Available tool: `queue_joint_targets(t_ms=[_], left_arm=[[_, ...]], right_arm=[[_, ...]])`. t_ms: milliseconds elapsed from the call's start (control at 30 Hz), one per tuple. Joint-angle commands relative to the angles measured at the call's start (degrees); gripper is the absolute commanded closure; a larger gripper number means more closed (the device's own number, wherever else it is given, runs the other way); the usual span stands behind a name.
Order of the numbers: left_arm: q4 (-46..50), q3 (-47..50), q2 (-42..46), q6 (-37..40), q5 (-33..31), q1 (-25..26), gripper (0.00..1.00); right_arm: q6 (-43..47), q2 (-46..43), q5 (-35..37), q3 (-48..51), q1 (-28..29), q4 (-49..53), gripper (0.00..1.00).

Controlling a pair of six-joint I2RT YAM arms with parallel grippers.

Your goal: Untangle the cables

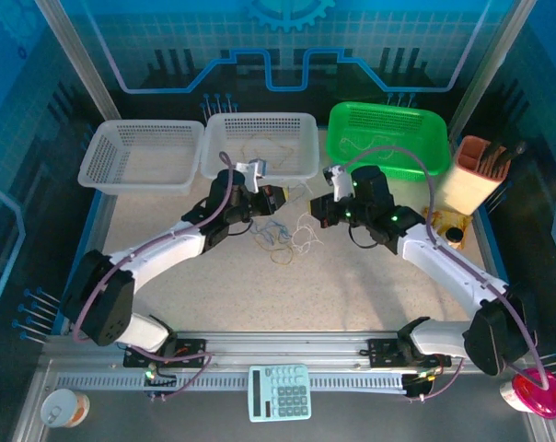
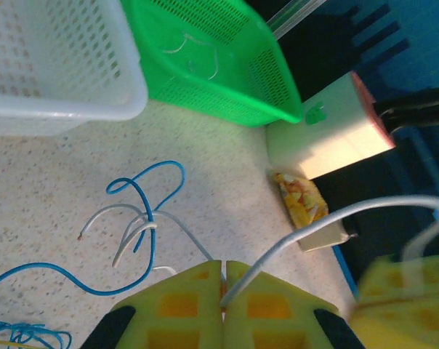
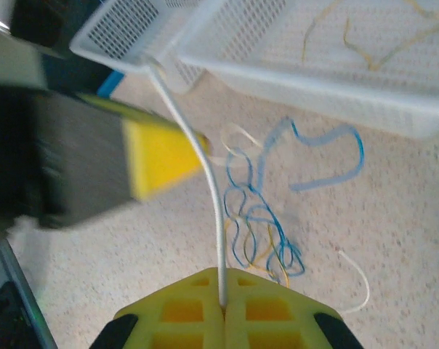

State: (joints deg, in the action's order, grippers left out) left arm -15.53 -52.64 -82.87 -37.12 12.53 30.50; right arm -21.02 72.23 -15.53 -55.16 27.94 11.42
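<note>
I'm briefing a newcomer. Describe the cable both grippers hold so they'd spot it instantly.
High above the speckled table near the green basket, the left gripper and right gripper nearly meet. The white cable stretches between them, pinched in both; the blue and tan cables lie loose.

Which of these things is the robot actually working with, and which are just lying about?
Job: loose cables; white cable pinched by left gripper and right gripper; middle white basket and green basket, cables inside.
Lying about: calculator, knife block, snack packet.
</note>
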Motion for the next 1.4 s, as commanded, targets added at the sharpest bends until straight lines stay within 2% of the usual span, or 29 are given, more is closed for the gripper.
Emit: queue_joint_targets(t_ms=[0, 167, 267, 300, 433, 567, 633, 667, 700, 767, 800, 933, 1100, 1167, 1367], left_arm=[[0.7, -1.0, 3.3, 0.6, 1.6, 0.2, 1.0], [-0.7, -0.8, 5.3, -2.0, 6.8, -0.1, 1.0], [7.8, -3.7, 4.3, -5.9, 8.7, -1.0, 1.0], [9.7, -4.2, 3.4, -7.9, 11.0, -1.8, 1.0], [6.8, -1.1, 2.2, -15.2, 17.1, -4.1, 1.0], [3.7, 2.9, 2.9, -18.9, 18.1, -5.3, 1.0], [-0.5, 4.8, 3.6, -21.7, 18.6, -5.3, 1.0], [-2.5, 5.5, 3.8, -23.4, 18.9, -5.3, 1.0], [-4.3, 5.8, 3.9, -24.7, 19.2, -5.3, 1.0], [-6.4, 6.2, 3.9, -27.0, 19.4, -5.2, 1.0], [-7.4, 6.4, 4.1, -28.1, 19.4, -5.1, 1.0], [-9.7, 6.5, 4.6, -31.1, 18.5, -4.4, 1.0], [-8.3, 5.0, 5.6, -30.6, 18.7, -3.5, 1.0], [-6.7, 4.4, 6.3, -28.2, 18.7, -3.4, 1.0], [-4.4, 4.7, 8.0, -19.5, 21.1, -3.4, 1.0]], right_arm=[[-0.6, 0.9, -0.6, 1.8, -0.4, -2.0, 1.0], [0.4, 1.4, 0.8, 2.1, -0.6, -0.9, 1.0], [1.0, 1.6, 1.6, 1.7, -0.6, -0.1, 1.0], [1.1, 1.6, 2.1, 1.5, -0.7, 0.2, 1.0], [1.5, 1.2, 3.8, 1.1, -1.1, 0.8, 1.0], [0.6, 1.2, 7.0, 0.8, -2.4, 1.7, 1.0], [0.7, 1.9, 6.0, 0.4, -3.0, 1.9, 1.0], [0.9, 2.4, 5.1, 0.2, -3.0, 1.9, 0.94], [1.0, 2.6, 4.0, 0.1, -3.0, 1.6, 0.8], [0.0, 2.2, 2.9, 0.6, -3.0, 0.8, 0.59], [-1.0, 1.5, 2.2, 1.3, -2.9, -0.2, 0.54], [-5.2, -2.2, 0.6, 4.4, -2.2, -3.9, 0.53], [-6.2, -5.5, 3.0, 7.1, -1.4, -5.1, 0.52], [-5.5, -5.6, 4.1, 7.2, -2.0, -4.8, 0.5], [-5.2, -3.8, 1.1, 6.2, -6.3, -5.0, 0.5]])
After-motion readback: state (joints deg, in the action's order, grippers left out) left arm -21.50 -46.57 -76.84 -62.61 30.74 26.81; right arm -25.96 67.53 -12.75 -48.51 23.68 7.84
